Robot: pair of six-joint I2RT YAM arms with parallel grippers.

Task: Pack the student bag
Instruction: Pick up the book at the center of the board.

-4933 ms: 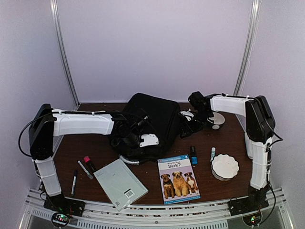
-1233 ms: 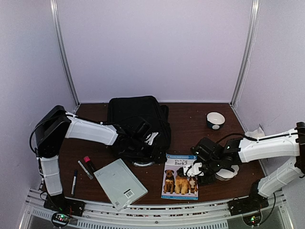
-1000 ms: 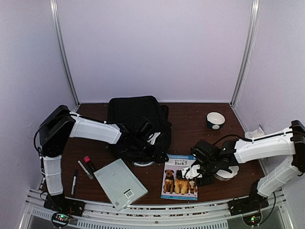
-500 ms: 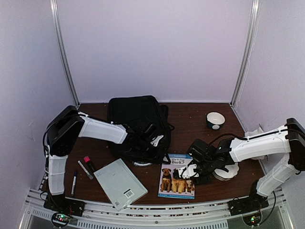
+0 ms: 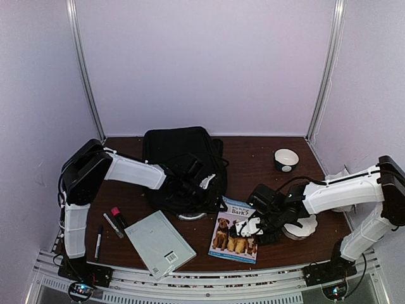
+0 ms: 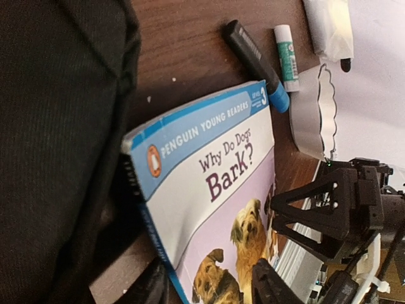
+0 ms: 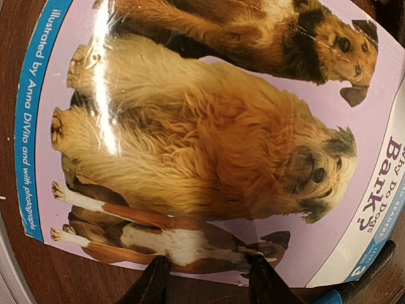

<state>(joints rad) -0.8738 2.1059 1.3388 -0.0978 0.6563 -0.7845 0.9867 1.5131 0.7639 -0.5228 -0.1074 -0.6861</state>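
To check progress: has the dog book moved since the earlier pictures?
Yes. The dog book has turned and slid left, closer to the grey book, its top nearing the bag.

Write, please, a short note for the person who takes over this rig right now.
Left gripper: jaws open, the dog book's left edge seen between them, at the near edge of the bag.
Right gripper: jaws open, at the right edge of the dog book.
The book lies flat, its far corner by the bag.
Done: nothing visibly packed; whether the bag is open cannot be told.
Left: the book, the grey notebook, the markers and the pen lie outside the bag.
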